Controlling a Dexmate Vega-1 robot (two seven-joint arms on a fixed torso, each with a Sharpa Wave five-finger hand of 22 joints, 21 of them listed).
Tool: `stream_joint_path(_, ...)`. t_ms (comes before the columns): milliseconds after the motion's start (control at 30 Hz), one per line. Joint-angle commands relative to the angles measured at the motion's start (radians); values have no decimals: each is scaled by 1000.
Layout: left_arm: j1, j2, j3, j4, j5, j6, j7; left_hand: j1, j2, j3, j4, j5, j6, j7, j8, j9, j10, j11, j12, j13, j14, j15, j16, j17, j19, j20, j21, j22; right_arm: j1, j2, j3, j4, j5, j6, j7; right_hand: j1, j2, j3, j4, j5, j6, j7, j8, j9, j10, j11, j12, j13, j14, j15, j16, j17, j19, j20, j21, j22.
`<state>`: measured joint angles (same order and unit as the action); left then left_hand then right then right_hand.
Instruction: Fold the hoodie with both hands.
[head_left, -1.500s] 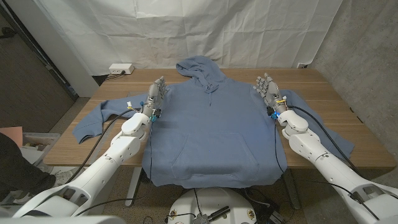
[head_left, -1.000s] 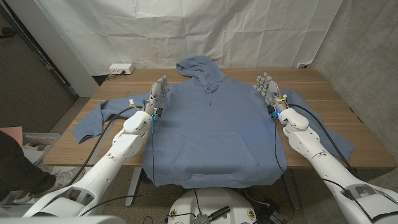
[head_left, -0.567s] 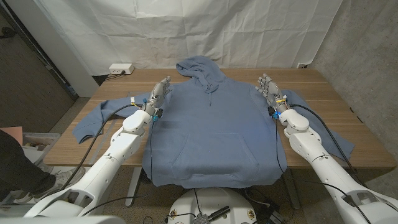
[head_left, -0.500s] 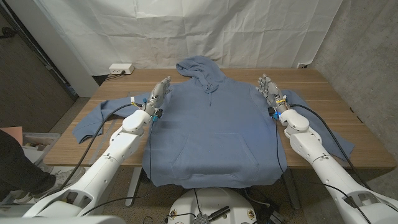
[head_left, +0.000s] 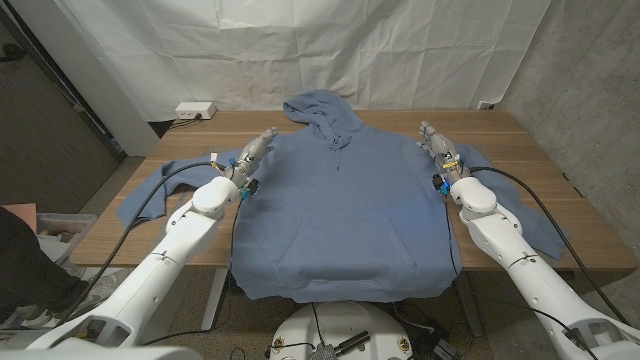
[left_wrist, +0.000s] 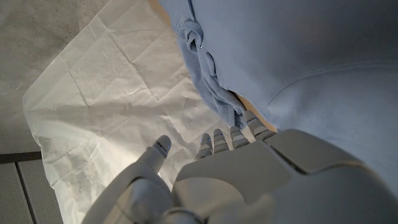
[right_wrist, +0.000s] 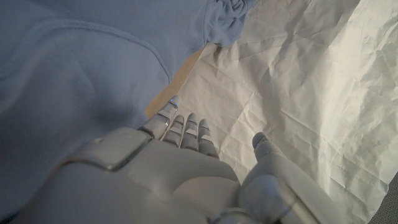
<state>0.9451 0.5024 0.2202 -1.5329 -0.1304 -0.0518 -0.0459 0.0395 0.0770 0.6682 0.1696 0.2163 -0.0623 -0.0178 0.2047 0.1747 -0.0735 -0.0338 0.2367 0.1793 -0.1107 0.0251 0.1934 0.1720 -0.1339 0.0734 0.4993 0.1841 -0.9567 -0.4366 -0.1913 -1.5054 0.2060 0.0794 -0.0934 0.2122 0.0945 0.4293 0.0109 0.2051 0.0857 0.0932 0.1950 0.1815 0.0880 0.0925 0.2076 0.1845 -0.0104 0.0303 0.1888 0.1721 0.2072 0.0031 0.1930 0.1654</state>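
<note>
Hoodie cloth lies spread face up on the wooden table, the hood pointing away from me toward the white backdrop, the front pocket in the lower middle, and the bottom hem hanging a little over the near edge of the table. Both sleeves are spread out sideways, the one on my left reaching far toward the table's left end, the one on my right lying beside my right forearm. To fold it well, I think each hand should take hold at its shoulder seam and gather both layers of cloth together, then the two hands should move at the same pace so the body does not twist; the sleeves probably must come inward first, otherwise they will trail out of the fold. My left hand is at the left shoulder of the hoodie, just beside the seam, fingers straight and apart, holding nothing; in the left wrist view its fingertips point at the hood's edge and a strip of bare table. My right hand is at the right shoulder, also with fingers spread and nothing in them, and in the right wrist view the fingertips reach toward the cloth edge but I cannot tell if they touch it
</note>
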Motion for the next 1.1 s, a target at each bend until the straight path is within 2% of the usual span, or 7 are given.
stream_joint_path(33,64,59,-18,-103,114,59,13,-1,85,3,-5,-3,4,-4,6,3,12,0,3,5,4,-2,3,1,-1,5,1,3,-53,-32,-14,-107,-92,-95,-128,16,2,2,-10,-3,17,5,7,3,16,6,7,4,15,6,8,4,18,2,5,2)
stream_joint_path(333,102,89,-31,-151,161,100,0,-1,86,5,-4,-3,27,10,6,2,46,-7,10,5,10,-7,0,1,0,-2,-2,3,-95,-59,-27,-180,-157,-172,-207,-27,11,-21,20,-11,36,4,10,6,30,9,9,5,25,7,14,16,27,2,6,4)
stream_joint_path(533,115,121,-20,-187,232,122,-5,-1,87,5,-3,-3,36,10,6,2,52,-5,9,5,12,-9,0,2,0,-3,-3,3,-134,-65,-23,-241,-186,-229,-259,-68,37,-32,59,-10,55,0,11,7,58,9,15,6,41,1,20,23,43,-1,8,5)
stream_joint_path(600,121,125,-22,-196,242,125,-9,-2,87,5,-2,-3,39,11,6,2,54,-6,9,5,13,-9,0,2,0,-4,-3,3,-146,-70,-23,-297,-207,-342,-278,-71,38,-33,62,-9,57,0,11,7,60,10,16,6,44,1,21,23,46,0,9,5)
stream_joint_path(633,123,125,-24,-198,245,127,-12,-2,87,5,-2,-3,38,11,5,2,54,-5,9,5,13,-9,0,2,0,-4,-3,3,-154,-67,-11,-289,-185,-314,-263,-59,45,-25,55,-7,59,0,9,6,63,10,15,5,48,1,18,18,54,1,10,4)
stream_joint_path(767,126,127,-28,-199,252,132,-24,-3,88,6,0,-3,54,1,8,2,59,-6,8,5,15,-11,-1,2,0,-4,-5,4,-178,-67,-4,-323,-199,-353,-279,-14,53,0,20,-7,62,2,6,4,68,10,13,4,56,2,11,10,62,3,7,2)
stream_joint_path(1100,131,152,-13,-212,328,149,-35,-4,89,7,2,-4,65,-5,6,2,64,-9,6,5,17,-17,-2,2,3,-6,-5,4,-228,-95,-4,-417,-257,-467,-292,30,41,15,-20,-12,55,4,-2,3,66,11,8,4,58,3,4,5,64,7,3,2)
